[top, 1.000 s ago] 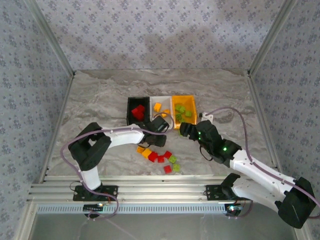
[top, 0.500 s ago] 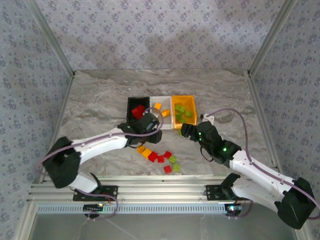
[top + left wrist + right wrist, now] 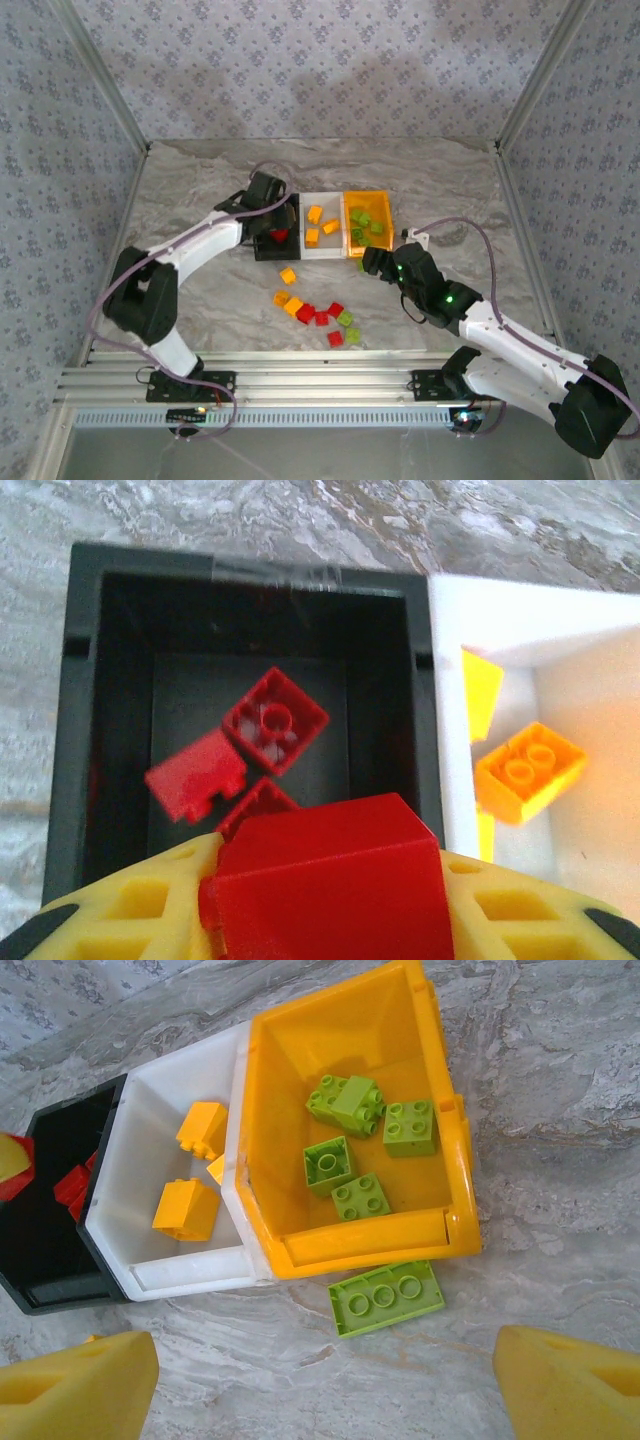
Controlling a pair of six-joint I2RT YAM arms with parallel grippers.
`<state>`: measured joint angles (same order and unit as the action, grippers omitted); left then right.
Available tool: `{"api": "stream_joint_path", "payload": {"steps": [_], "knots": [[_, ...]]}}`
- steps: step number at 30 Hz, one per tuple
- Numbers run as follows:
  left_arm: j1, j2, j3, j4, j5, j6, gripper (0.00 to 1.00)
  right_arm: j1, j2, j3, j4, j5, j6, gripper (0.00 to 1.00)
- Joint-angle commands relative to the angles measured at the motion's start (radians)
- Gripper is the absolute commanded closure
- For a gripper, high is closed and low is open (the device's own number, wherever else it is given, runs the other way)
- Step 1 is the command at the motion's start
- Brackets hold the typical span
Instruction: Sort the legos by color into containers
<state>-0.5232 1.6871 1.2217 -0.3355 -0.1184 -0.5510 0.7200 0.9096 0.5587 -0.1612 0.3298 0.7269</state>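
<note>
The table (image 3: 190,190) carries three joined bins: black bin (image 3: 88,730), white bin (image 3: 190,1272), orange bin (image 3: 350,1245). The left gripper (image 3: 325,915) hangs over the black bin, its jaws closed on a red brick (image 3: 330,865); more red legos (image 3: 275,720) lie in that bin. The right gripper (image 3: 320,1385) hovers just in front of the orange bin, jaws wide apart and empty. Yellow legos (image 3: 186,1208) lie in the white bin and green legos (image 3: 328,1165) in the orange bin. A green plate (image 3: 386,1298) lies on the table just beside the orange bin. Loose legos (image 3: 315,312) lie in a mixed group on the table nearer the arm bases.
</note>
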Motion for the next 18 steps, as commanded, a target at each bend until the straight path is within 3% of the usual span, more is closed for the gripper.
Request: {"api": "stream_joint_path", "payload": {"steps": [1, 4, 11, 17, 18], "knots": [[0.012, 0.063, 0.095, -0.020, -0.001, 0.026, 0.56, -0.004, -0.019, -0.011, -0.026, 0.003, 0.019, 0.11], [0.019, 0.099, 0.139, -0.033, -0.004, 0.028, 0.41, -0.005, -0.012, -0.006, -0.023, -0.047, 0.002, 0.10], [0.023, 0.082, 0.195, -0.053, 0.023, 0.023, 0.21, 0.012, 0.049, 0.017, -0.008, -0.185, -0.082, 0.10], [0.018, -0.089, 0.100, -0.036, 0.110, -0.008, 0.11, 0.132, 0.188, 0.105, -0.005, -0.279, -0.252, 0.10], [0.017, -0.130, 0.064, -0.029, 0.124, -0.014, 0.03, 0.161, 0.225, 0.132, -0.016, -0.276, -0.278, 0.10]]}}
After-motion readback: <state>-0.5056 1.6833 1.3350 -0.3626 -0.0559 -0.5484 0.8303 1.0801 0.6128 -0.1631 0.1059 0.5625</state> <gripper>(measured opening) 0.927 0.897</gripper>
